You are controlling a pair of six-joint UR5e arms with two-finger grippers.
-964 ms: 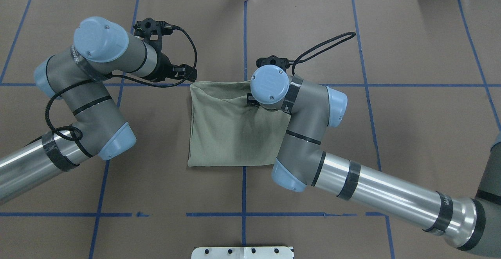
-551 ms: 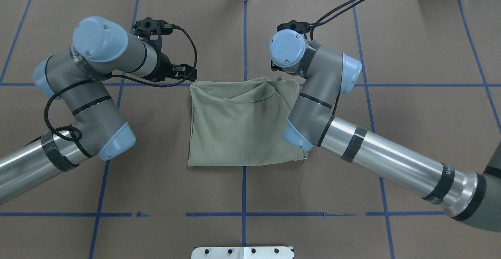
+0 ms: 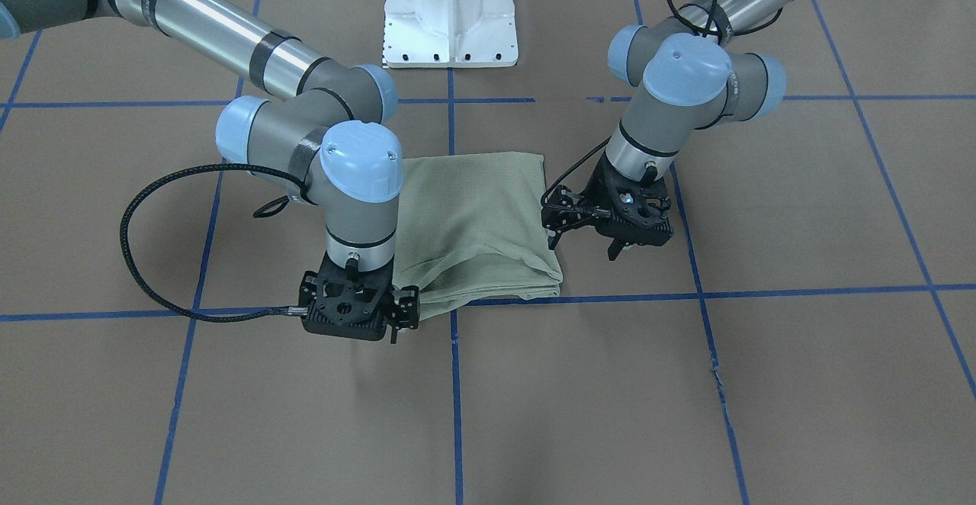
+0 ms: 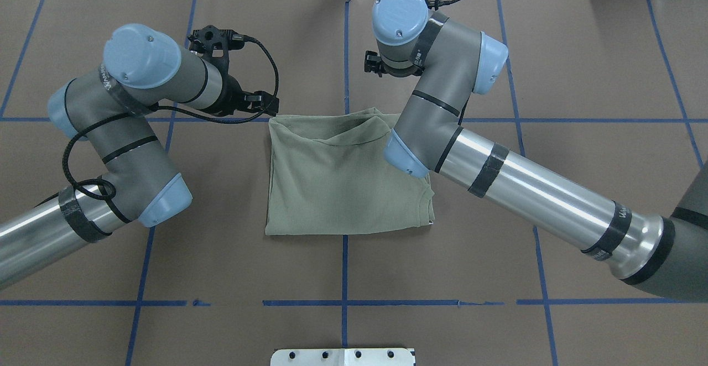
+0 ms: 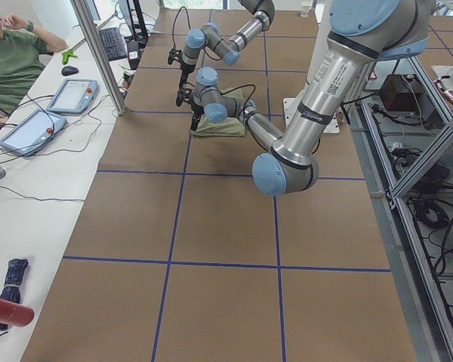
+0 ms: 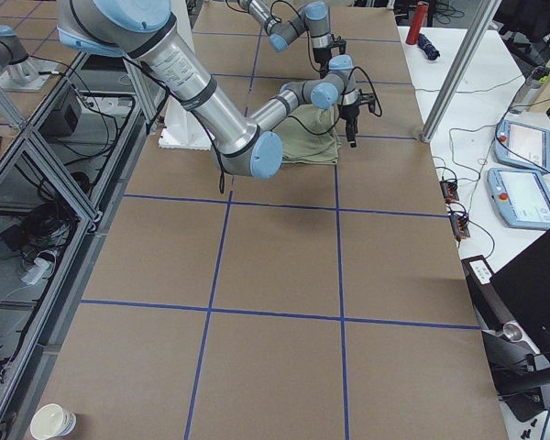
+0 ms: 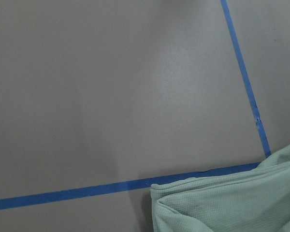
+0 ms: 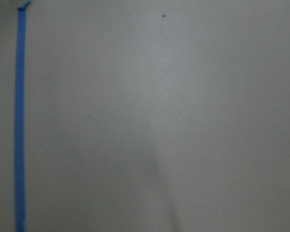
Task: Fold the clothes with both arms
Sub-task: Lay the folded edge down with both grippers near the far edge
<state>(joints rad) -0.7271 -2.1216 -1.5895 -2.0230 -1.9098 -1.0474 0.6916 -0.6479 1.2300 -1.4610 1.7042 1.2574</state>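
The pale green shirt (image 4: 343, 183) lies folded into a flat rectangle at the table's middle (image 3: 473, 215), loose folds showing along the far edge. My left gripper (image 3: 614, 249) hovers just off the shirt's far-left corner (image 4: 264, 103), pointing down, open and holding nothing. A corner of the shirt (image 7: 241, 203) shows in the left wrist view. My right gripper (image 3: 381, 326) hangs beyond the shirt's far-right corner, raised off the table, open and empty. In the overhead view the wrist hides it, and the right wrist view shows only bare table.
Brown paper with blue tape grid lines (image 4: 344, 299) covers the table. The white pedestal base (image 3: 450, 9) stands at the robot's side. A person (image 5: 15, 60) sits at a side table with tablets (image 5: 72, 94). A paper cup (image 6: 53, 422) stands on the table.
My right arm has swung from over the shirt to beyond its far edge and has moved clear of the folded layer, which now lies flat. My left arm has not moved.
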